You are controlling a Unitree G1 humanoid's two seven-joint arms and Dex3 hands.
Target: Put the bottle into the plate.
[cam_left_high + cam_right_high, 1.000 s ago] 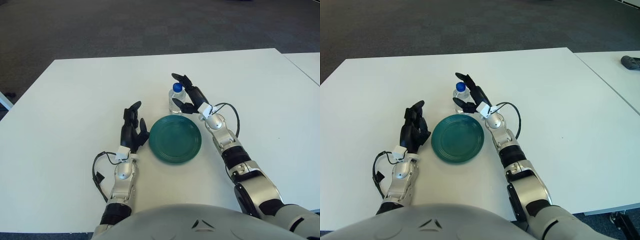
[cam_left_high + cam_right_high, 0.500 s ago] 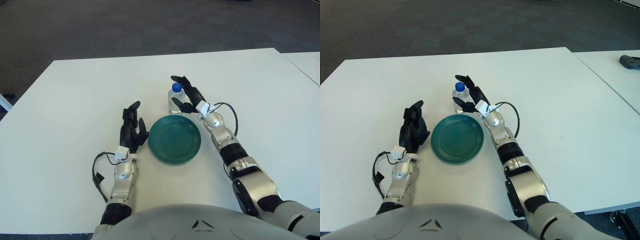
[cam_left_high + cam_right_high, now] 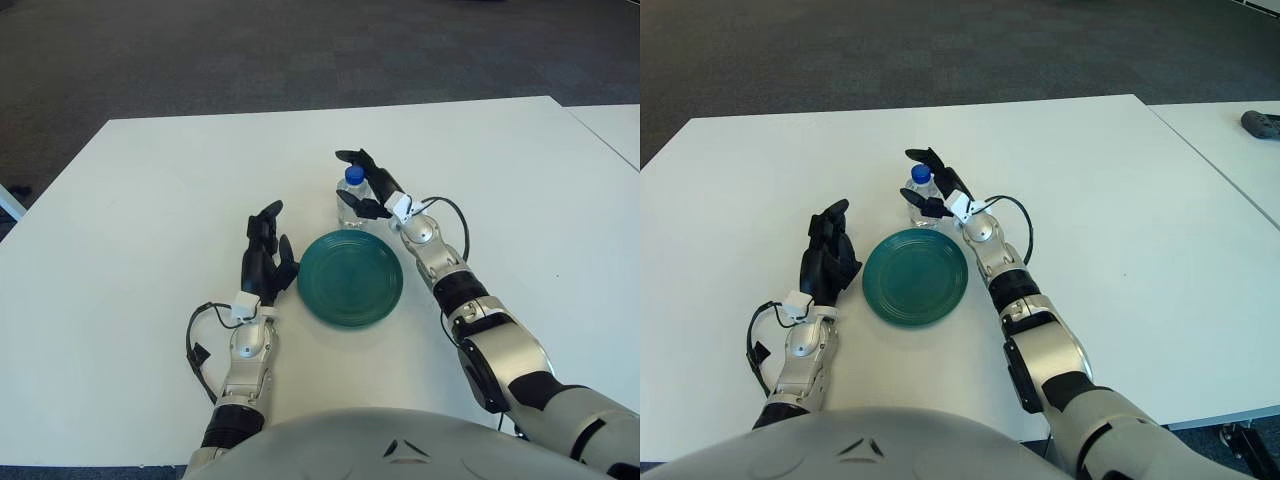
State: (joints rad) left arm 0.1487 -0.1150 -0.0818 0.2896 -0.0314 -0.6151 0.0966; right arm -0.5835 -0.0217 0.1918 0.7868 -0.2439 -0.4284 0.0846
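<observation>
Left eye view: no brand, label text or other writing is legible on any item. The bottle [image 3: 351, 200] stands upright on the white desk [image 3: 150, 200], just beyond the far edge of the green plate [image 3: 351, 277] and not on it. The right hand [image 3: 367, 188] is at the bottle's right side, with one black finger arched past the blue cap on the far side and another against the lower body on the near side; the fingers are spread open about the bottle, but whether they press on it firmly cannot be told. The bottle is small, clear and squat, with a blue screw cap. The left hand [image 3: 264, 258] shows just left of the plate, fingers extended upward and loosely apart, holding nothing. Right eye view: the bottle [image 3: 919, 197] again stands upright beyond the far rim of the plate [image 3: 915, 276], with the right hand [image 3: 937, 186] partly covering its right side and its fingers spread open about the bottle. A dark object [image 3: 1262, 122] lies on a neighbouring white surface at the far right edge; its type cannot be told.
</observation>
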